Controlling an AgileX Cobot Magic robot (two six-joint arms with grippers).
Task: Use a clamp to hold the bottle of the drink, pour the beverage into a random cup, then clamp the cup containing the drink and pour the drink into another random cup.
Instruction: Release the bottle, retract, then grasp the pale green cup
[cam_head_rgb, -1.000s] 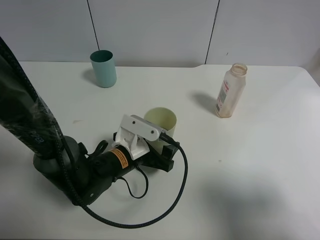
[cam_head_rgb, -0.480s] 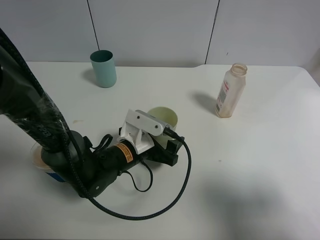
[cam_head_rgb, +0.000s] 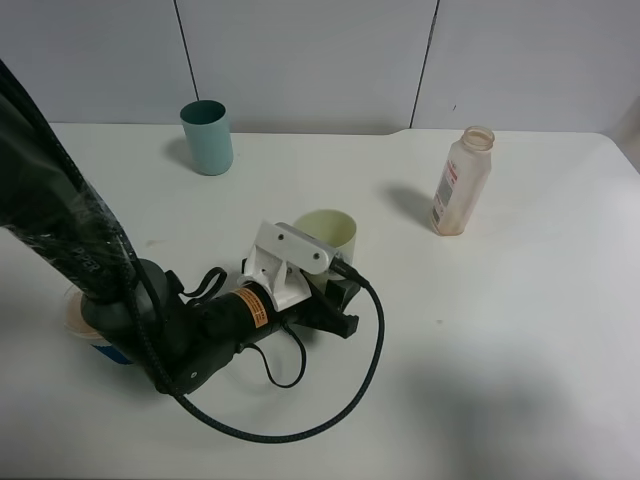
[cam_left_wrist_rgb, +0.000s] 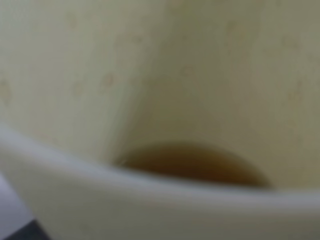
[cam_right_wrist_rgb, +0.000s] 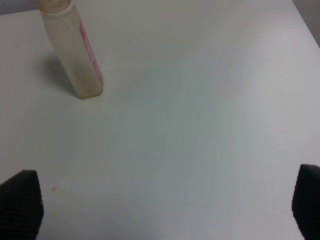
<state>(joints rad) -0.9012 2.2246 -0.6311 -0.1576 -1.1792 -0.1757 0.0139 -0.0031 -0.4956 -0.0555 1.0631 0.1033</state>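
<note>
The pale yellow-green cup containing the drink (cam_head_rgb: 327, 232) stands at the table's middle. My left clamp (cam_head_rgb: 338, 296) sits low against its near side, shut on its wall. The left wrist view is filled by the cup's rim (cam_left_wrist_rgb: 150, 195) and inside, with brown beverage (cam_left_wrist_rgb: 195, 166) at the bottom; the fingers are hidden there. The bottle (cam_head_rgb: 462, 182) (cam_right_wrist_rgb: 74, 50) stands upright at the right rear, almost empty. The teal cup (cam_head_rgb: 207, 137) stands at the left rear. My right clamp (cam_right_wrist_rgb: 162, 207) hovers open over bare table, away from the bottle, and is outside the high view.
A squat white cup with a blue sleeve (cam_head_rgb: 88, 328) stands at the left, half hidden behind the left arm (cam_head_rgb: 70, 240). A black cable (cam_head_rgb: 330, 415) loops over the table in front of the clamp.
The left arm has slid right, up to the yellow-green cup, and its jaws have closed. The blue-sleeved cup has come into sight behind the arm. The bottle and teal cup have not moved.
</note>
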